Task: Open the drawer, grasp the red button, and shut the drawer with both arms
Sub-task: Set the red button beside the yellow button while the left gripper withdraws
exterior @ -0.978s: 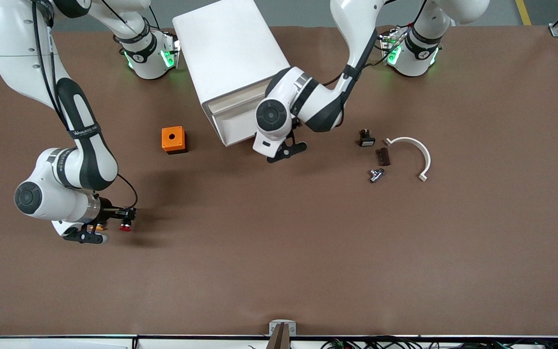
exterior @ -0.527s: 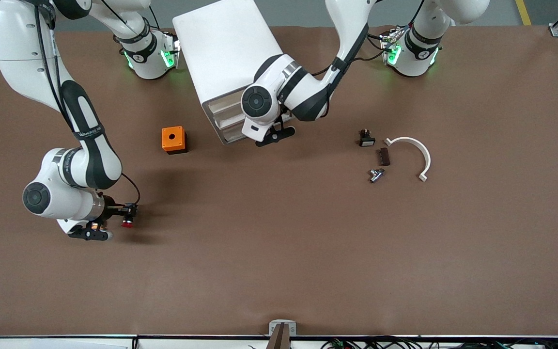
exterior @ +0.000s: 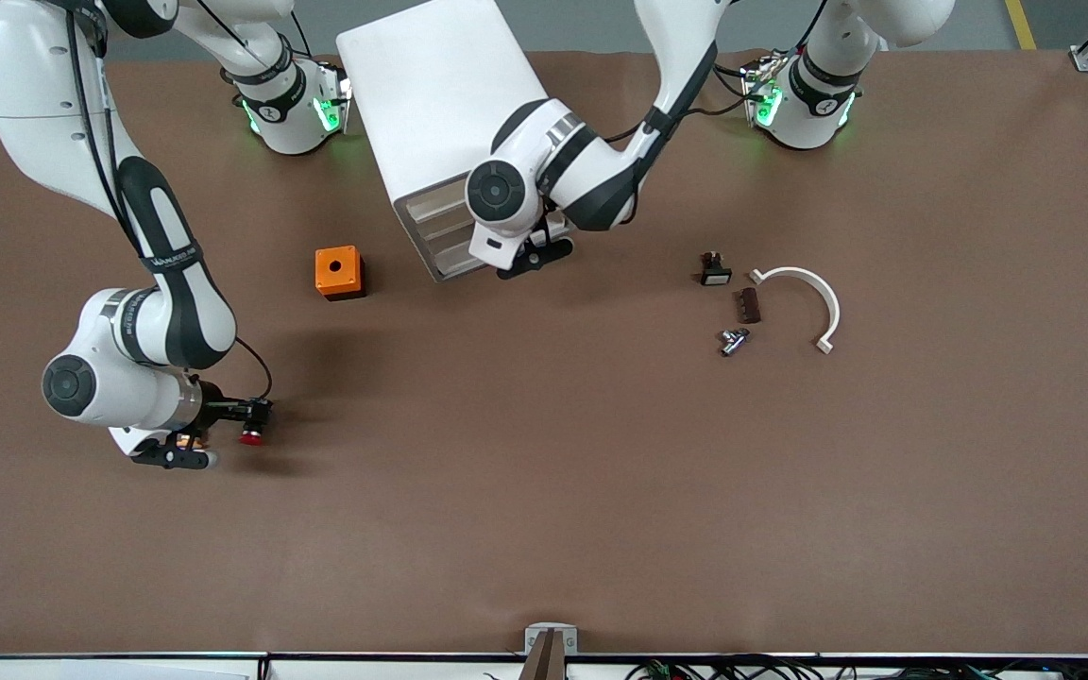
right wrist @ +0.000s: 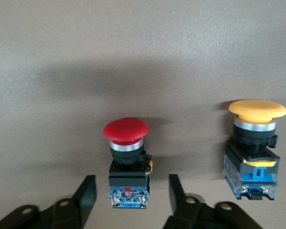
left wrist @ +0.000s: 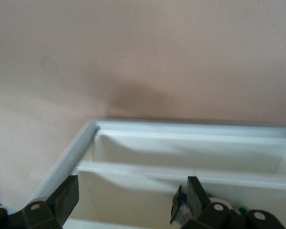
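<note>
Tabletop (exterior: pixel 601 491) is carrying a white box cabinet (exterior: pixel 440 85) at upper centre of the front frame, its stacked drawers facing the camera. The second drawer (exterior: pixel 438 225) is sitting about flush with the others, its cream front partly covered by the left arm's wrist. The left hand (exterior: pixel 535 260) is hanging at the cabinet's front, low against the drawer fronts; the left wrist view is showing its black fingers (left wrist: pixel 62 202) spread wide with nothing between them, white drawer fronts (left wrist: pixel 190 152) just ahead.

The right hand (exterior: pixel 223 436) is sitting low over the tabletop at lower left of the front frame. In the right wrist view its fingers (right wrist: pixel 83 198) are standing apart on either side of the red-capped button (right wrist: pixel 127 162), with a visible gap on both sides, so nothing is gripped. The button is resting on its side on the tabletop, at (exterior: pixel 250 435) in the front view. An orange-capped button (right wrist: pixel 255 148) is lying just beside it.

An orange cube with a hole (exterior: pixel 338 272) is lying near the cabinet. A white curved bracket (exterior: pixel 813 302) and small dark parts (exterior: pixel 733 302) are lying at centre right.
</note>
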